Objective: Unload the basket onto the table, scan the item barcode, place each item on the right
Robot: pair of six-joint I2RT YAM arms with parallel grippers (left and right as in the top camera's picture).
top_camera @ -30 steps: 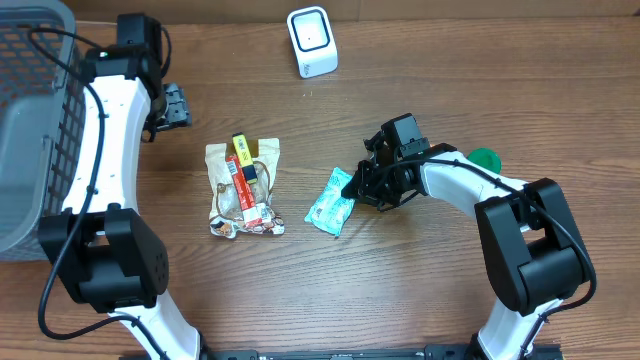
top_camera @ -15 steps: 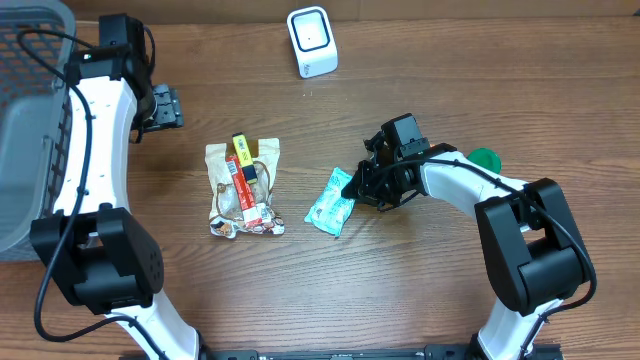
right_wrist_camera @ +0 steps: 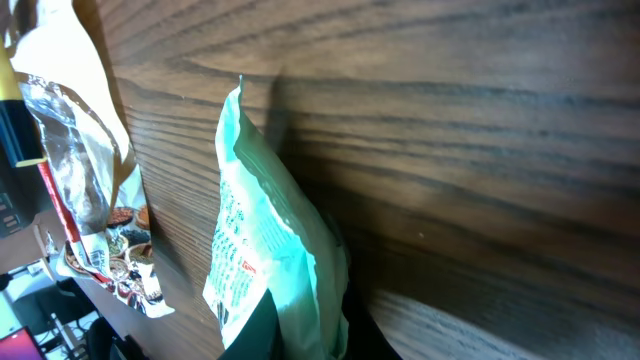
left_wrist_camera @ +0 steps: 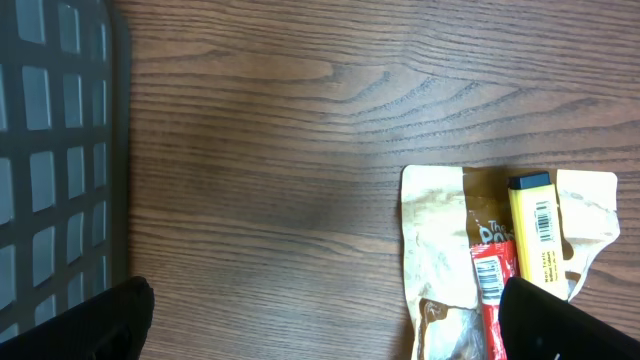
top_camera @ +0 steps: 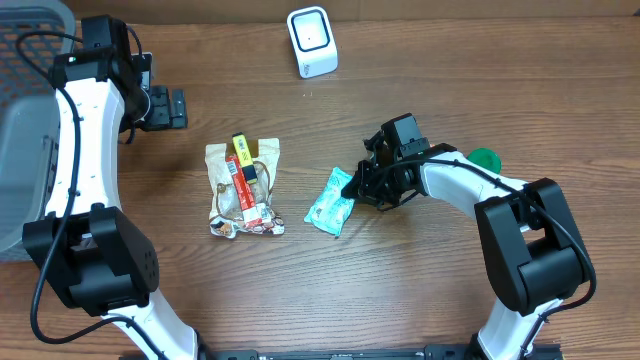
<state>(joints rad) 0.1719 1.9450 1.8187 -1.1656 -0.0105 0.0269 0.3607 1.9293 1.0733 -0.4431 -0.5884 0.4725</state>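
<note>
A teal packet [top_camera: 329, 203] lies on the wooden table near the middle, its right end pinched by my right gripper [top_camera: 354, 189], which is shut on it. In the right wrist view the packet [right_wrist_camera: 262, 235] is held between the dark fingers of that gripper [right_wrist_camera: 300, 335]. The white barcode scanner [top_camera: 312, 41] stands at the back of the table. My left gripper [top_camera: 165, 107] hovers wide open at the back left, holding nothing. In its own view the left gripper [left_wrist_camera: 325, 330] shows mostly bare wood between the fingertips.
A tan snack bag [top_camera: 243, 190] with a yellow stick [left_wrist_camera: 540, 235] and a red stick [left_wrist_camera: 487, 280] on it lies left of the teal packet. The grey mesh basket [top_camera: 30, 120] fills the far left. A green object [top_camera: 486, 158] sits behind the right arm.
The left gripper has turned a little, and its jaws have opened wider. The right arm and the teal packet have not moved.
</note>
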